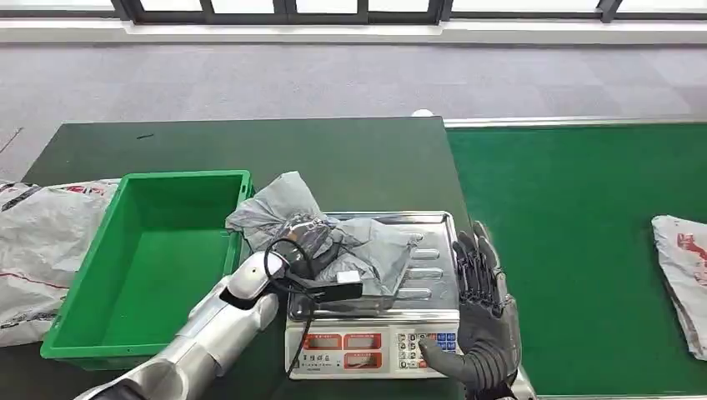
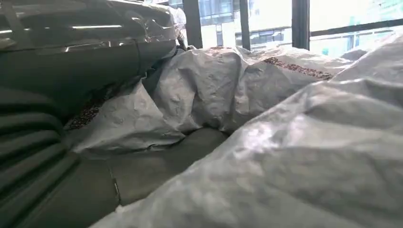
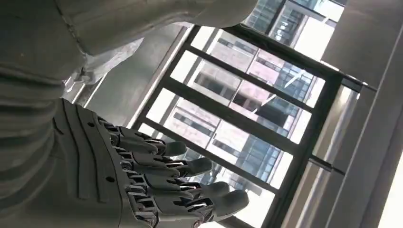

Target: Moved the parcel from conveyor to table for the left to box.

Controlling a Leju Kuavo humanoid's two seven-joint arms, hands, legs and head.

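No legible text; scale [image 1: 373,343] panel markings too small.

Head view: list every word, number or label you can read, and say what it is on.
None can be read.
Scale: red display windows and keypad, characters too small.
Grey parcel on the scale: white label, blurred.
White bag left of the green bin: red and black print, illegible.
White bag on the conveyor: red marking, illegible.
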